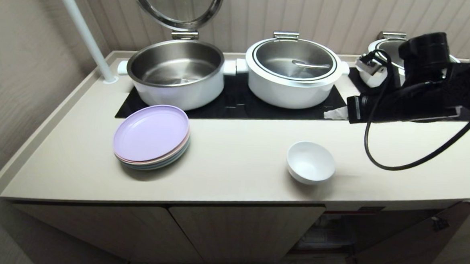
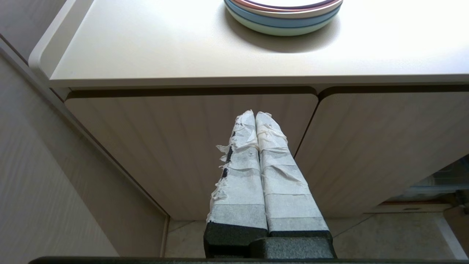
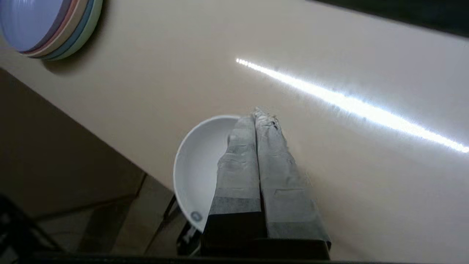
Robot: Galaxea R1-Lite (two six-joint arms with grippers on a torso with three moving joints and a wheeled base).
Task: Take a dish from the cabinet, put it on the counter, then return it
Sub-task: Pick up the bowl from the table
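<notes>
The dish, a small white bowl (image 1: 310,161), stands upright on the cream counter (image 1: 233,168) near its front edge. My right gripper (image 1: 337,112) hangs above the counter, behind the bowl and a little to its right. It is shut, with nothing between its taped fingers. In the right wrist view the bowl (image 3: 199,165) lies below the closed fingertips of the right gripper (image 3: 261,113), apart from them. My left gripper (image 2: 255,115) is parked low in front of the fluted cabinet doors (image 2: 190,146), shut and empty. Below the bowl the cabinet (image 1: 326,233) stands open.
A stack of pastel plates (image 1: 151,137) sits on the counter's left part. Behind, on the black cooktop (image 1: 236,104), stand an open steel pot (image 1: 176,72) and a lidded white pot (image 1: 292,72). A white pole (image 1: 83,27) rises at the back left. The cabinet door (image 1: 414,246) swings out at lower right.
</notes>
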